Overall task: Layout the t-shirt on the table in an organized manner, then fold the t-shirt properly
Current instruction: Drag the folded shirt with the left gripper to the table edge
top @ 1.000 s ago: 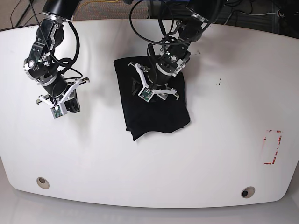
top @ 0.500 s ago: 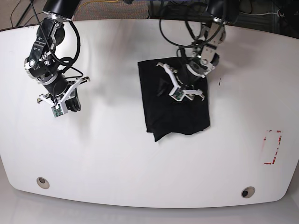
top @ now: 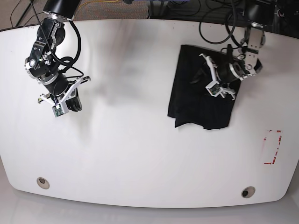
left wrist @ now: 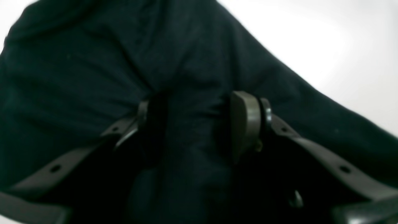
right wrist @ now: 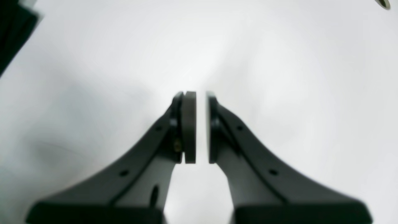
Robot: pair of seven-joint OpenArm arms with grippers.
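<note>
Lying folded in a dark, roughly rectangular packet, the t-shirt (top: 201, 100) sits on the table (top: 140, 154) toward its right side as the base view shows it, nearer the far edge than the near one, with bare white surface all around it. I see folds and a ragged lower hem, so I judge it is already folded and being moved off to the right. My left gripper (top: 216, 84) is planted on the upper right part of the cloth; in its wrist view the two pads (left wrist: 245, 124) stand apart with a thick ridge of black fabric (left wrist: 189, 130) gathered between them, so I read it as pinching a bunch of the shirt, probably to drag or lift it into place. My right gripper (top: 63, 103) hangs over bare table well apart from the shirt, near the left edge in the base view; its wrist view shows the pads (right wrist: 189, 127) pressed nearly together with only a thin sliver between them and nothing held. I judge it is parked clear of the working arm. A red-marked rectangle (top: 273, 147) lies near the right edge, beyond the shirt.
</note>
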